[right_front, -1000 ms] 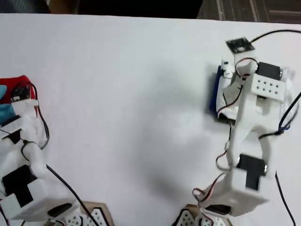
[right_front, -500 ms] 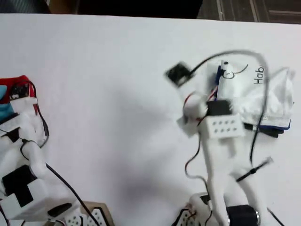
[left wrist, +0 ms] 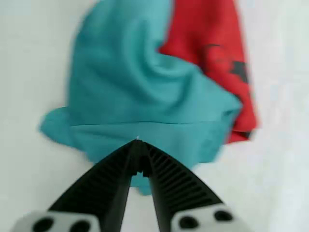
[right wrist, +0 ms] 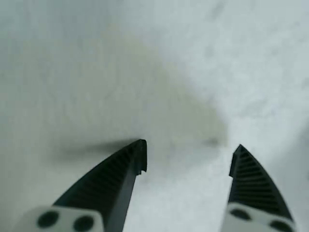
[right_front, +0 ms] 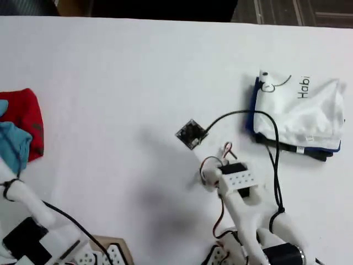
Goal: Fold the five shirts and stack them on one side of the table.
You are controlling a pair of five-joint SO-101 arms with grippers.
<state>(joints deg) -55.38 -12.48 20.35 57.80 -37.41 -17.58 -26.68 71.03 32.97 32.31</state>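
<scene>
the left hand (left wrist: pixel 138 145) is closed, its tips meeting at the hem of the crumpled teal shirt (left wrist: pixel 140 92); whether cloth is pinched cannot be told. the teal shirt lies partly over a red shirt (left wrist: pixel 207 48). the right hand (right wrist: pixel 188 150) is open above bare tabletop (right_front: pixel 138 66). well apart, a folded white shirt (right_front: pixel 300 110) tops a blue shirt (right_front: pixel 255 105).

A white table (right_front: pixel 110 66) takes up nearly the whole high view, evenly lit, with soft grey shadows on its top. Beyond the table's far edge lies a dark strip (right_front: pixel 165 8) — and past the table's far right corner, a floor of brown planks (right_front: pixel 309 10).
</scene>
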